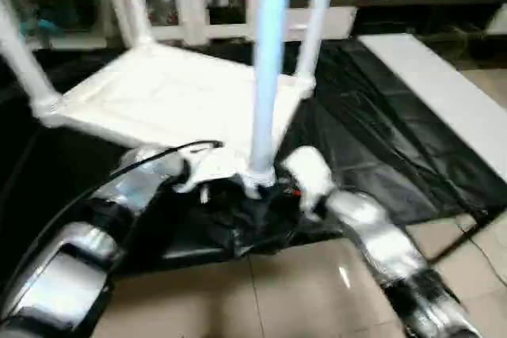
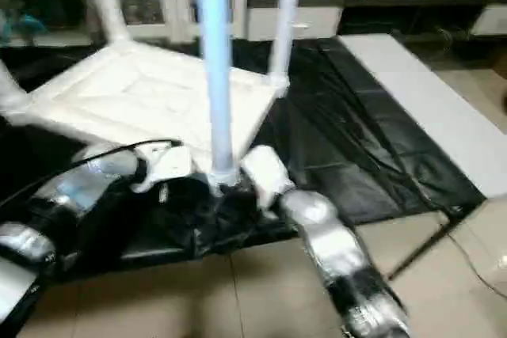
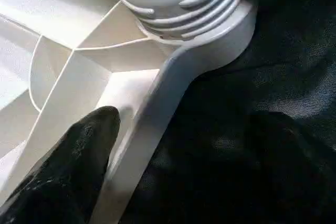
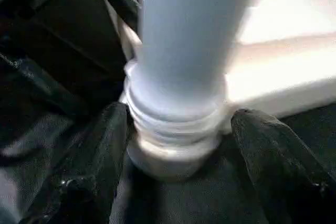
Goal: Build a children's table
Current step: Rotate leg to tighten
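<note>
light: dim room | glare: tabletop | blur: strong motion

The head's 2 eyes look down from behind; both wrist views sit close at the near leg's socket.

Tabletop is white plastic, lying underside-up with ribs showing, on black sheeting. Four white tube legs stand upright in the corner sockets; the nearest leg sits at the near corner. Its threaded end is partly exposed above the socket.
</note>
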Available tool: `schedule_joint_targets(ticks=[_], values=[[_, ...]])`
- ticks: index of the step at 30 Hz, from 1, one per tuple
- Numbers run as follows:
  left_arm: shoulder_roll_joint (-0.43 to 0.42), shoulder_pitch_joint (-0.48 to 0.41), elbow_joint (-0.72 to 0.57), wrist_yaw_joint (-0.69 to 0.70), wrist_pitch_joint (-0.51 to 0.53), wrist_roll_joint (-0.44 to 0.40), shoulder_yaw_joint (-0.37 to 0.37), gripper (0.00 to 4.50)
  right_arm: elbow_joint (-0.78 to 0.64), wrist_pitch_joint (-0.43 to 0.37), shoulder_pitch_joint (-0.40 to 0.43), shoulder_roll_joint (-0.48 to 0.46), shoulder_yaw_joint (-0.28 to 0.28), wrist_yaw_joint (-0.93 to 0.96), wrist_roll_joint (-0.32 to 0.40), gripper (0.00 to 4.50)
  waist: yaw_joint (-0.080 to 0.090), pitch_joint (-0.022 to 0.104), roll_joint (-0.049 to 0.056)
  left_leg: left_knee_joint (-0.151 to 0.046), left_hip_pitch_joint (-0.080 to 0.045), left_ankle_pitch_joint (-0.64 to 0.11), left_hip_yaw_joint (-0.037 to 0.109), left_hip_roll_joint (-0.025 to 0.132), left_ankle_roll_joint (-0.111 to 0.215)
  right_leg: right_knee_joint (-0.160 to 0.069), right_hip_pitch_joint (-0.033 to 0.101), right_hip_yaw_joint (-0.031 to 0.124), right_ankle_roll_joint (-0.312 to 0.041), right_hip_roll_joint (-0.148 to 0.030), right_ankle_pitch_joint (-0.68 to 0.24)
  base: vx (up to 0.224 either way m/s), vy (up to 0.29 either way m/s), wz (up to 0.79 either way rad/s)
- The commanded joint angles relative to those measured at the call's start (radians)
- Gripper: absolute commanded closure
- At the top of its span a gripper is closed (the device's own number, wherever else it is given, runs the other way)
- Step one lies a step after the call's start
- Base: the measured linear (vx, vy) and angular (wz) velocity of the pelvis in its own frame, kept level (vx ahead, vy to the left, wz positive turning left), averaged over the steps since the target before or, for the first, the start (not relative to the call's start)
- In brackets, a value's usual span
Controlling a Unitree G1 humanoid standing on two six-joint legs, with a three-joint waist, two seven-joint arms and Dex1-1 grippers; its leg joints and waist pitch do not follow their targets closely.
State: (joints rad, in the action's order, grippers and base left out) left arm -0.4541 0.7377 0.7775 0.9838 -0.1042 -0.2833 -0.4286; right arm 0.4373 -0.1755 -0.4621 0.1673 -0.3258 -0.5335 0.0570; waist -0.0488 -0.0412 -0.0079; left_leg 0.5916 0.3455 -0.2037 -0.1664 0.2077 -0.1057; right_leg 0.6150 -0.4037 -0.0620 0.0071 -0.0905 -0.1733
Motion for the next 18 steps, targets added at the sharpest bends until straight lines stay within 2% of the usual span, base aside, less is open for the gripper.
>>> schedule_joint_targets(ticks=[1,2,3,4,5,6,8,10,11,12,14,16,18], values=[[-0.026,-0.1,-0.017,0.106,0.07,0.014,-0.041,0.03,0.112,0.055,-0.078,-0.001,0.021,0.033,-0.044,1.15,-0.008,0.056,0.002,-0.08,0.005,-0.24,0.002,0.018,-0.017,-0.067,0.047,0.04,-0.236,-0.054,-0.211,0.0,0.0,0.0],[-0.042,-0.123,-0.047,0.124,0.091,0.02,-0.039,0.03,0.157,0.075,-0.111,-0.011,0.02,0.032,-0.051,1.15,-0.006,0.056,-0.006,-0.081,0.01,-0.232,0.003,0.018,-0.014,-0.063,0.052,0.04,-0.241,-0.055,-0.203,0.0,0.0,0.0],[-0.056,-0.144,-0.073,0.142,0.109,0.024,-0.036,0.03,0.203,0.097,-0.143,-0.022,0.022,0.032,-0.053,1.15,-0.002,0.053,0.001,-0.083,0.012,-0.23,0.003,0.017,-0.013,-0.063,0.051,0.039,-0.247,-0.052,-0.201,0.0,0.0,0.0],[-0.069,-0.165,-0.098,0.159,0.127,0.03,-0.032,0.03,0.246,0.116,-0.174,-0.032,0.024,0.033,-0.054,1.15,0.002,0.055,0.0,-0.082,0.008,-0.238,0.002,0.019,-0.014,-0.062,0.048,0.04,-0.253,-0.055,-0.197,0.0,0.0,0.0],[-0.077,-0.178,-0.117,0.166,0.142,0.031,-0.03,0.03,0.281,0.132,-0.196,-0.039,0.027,0.035,-0.055,1.15,0.007,0.052,-0.002,-0.085,0.011,-0.249,0.003,0.016,-0.013,-0.064,0.051,0.038,-0.247,-0.05,-0.216,0.0,0.0,0.0],[-0.077,-0.178,-0.117,0.166,0.142,0.031,-0.03,0.03,0.281,0.132,-0.196,-0.039,0.027,0.035,-0.055,1.15,0.007,0.052,0.001,-0.084,0.008,-0.258,0.003,0.018,-0.015,-0.064,0.048,0.039,-0.246,-0.053,-0.224,0.0,0.0,0.0],[-0.096,-0.206,-0.161,0.184,0.174,0.031,-0.03,0.03,0.341,0.164,-0.235,-0.048,0.027,0.039,-0.061,1.15,0.01,0.049,-0.004,-0.087,0.007,-0.28,0.003,0.018,-0.016,-0.069,0.048,0.039,-0.237,-0.051,-0.261,0.0,0.0,0.0],[-0.111,-0.229,-0.208,0.195,0.209,0.034,-0.03,0.03,0.397,0.195,-0.268,-0.057,0.032,0.04,-0.065,1.15,0.013,0.047,-0.004,-0.089,0.007,-0.299,0.006,0.02,-0.018,-0.07,0.045,0.04,-0.229,-0.055,-0.308,0.0,0.0,0.0],[-0.116,-0.238,-0.228,0.197,0.223,0.036,-0.03,0.03,0.417,0.205,-0.28,-0.06,0.034,0.039,-0.065,1.15,0.011,0.046,-0.003,-0.089,0.006,-0.302,0.005,0.019,-0.019,-0.073,0.044,0.04,-0.224,-0.053,-0.317,0.0,0.0,0.0],[-0.112,-0.241,-0.235,0.173,0.219,0.039,-0.021,0.03,0.435,0.219,-0.29,-0.061,0.037,0.036,-0.065,1.15,0.011,0.047,-0.008,-0.088,0.001,-0.31,0.003,0.019,-0.018,-0.075,0.039,0.041,-0.223,-0.053,-0.322,0.0,0.0,0.0],[-0.099,-0.242,-0.239,0.136,0.225,0.046,-0.004,0.03,0.462,0.242,-0.302,-0.062,0.04,0.028,-0.063,1.15,0.011,0.049,-0.006,-0.089,0.004,-0.292,0.004,0.018,-0.017,-0.071,0.043,0.041,-0.224,-0.052,-0.298,0.0,0.0,0.0],[-0.098,-0.25,-0.272,0.159,0.259,0.059,-0.005,0.03,0.498,0.271,-0.308,-0.055,0.045,0.026,-0.063,1.15,0.011,0.049,-0.002,-0.088,0.001,-0.295,0.002,0.018,-0.016,-0.07,0.041,0.041,-0.233,-0.049,-0.274,0.0,0.0,0.0],[-0.101,-0.256,-0.29,0.17,0.272,0.06,-0.01,0.03,0.519,0.287,-0.311,-0.052,0.048,0.025,-0.063,1.15,0.01,0.049,-0.004,-0.088,0.0,-0.299,0.001,0.018,-0.012,-0.07,0.04,0.041,-0.24,-0.049,-0.272,0.0,0.0,0.0]])
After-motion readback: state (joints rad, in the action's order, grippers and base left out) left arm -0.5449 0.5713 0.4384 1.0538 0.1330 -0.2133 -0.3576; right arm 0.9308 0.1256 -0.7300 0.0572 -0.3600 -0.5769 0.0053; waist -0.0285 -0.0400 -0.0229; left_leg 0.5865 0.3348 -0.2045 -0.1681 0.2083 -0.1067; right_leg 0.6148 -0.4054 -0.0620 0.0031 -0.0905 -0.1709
